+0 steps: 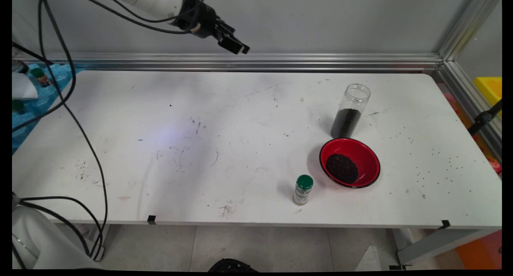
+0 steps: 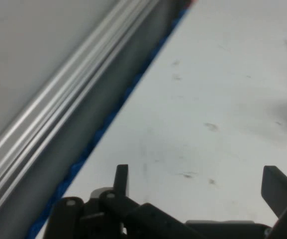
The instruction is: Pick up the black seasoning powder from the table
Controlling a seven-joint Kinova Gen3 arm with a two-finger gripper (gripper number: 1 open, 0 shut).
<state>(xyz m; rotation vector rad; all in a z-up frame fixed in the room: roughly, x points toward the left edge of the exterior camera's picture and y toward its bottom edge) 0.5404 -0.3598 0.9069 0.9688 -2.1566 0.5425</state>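
My gripper (image 1: 236, 47) hangs high over the table's far edge, left of centre, open and holding nothing. In the hand view its fingers (image 2: 121, 179) stand wide apart over bare tabletop beside the aluminium rail (image 2: 58, 129). Far off at the right stands a clear jar (image 1: 350, 110) with no lid, its lower half dark with granules. In front of the jar sits a red bowl (image 1: 366, 154) with a heap of the same dark granules. A small bottle with a green cap (image 1: 303, 189) stands left of the bowl near the front edge.
An aluminium rail (image 1: 280, 61) runs along the table's far edge, with a post at the right corner (image 1: 461, 31). Black cables (image 1: 76, 119) droop over the table's left side. Small bottles on a blue sheet (image 1: 38, 91) lie beyond the left edge. Loose granules dot the right end.
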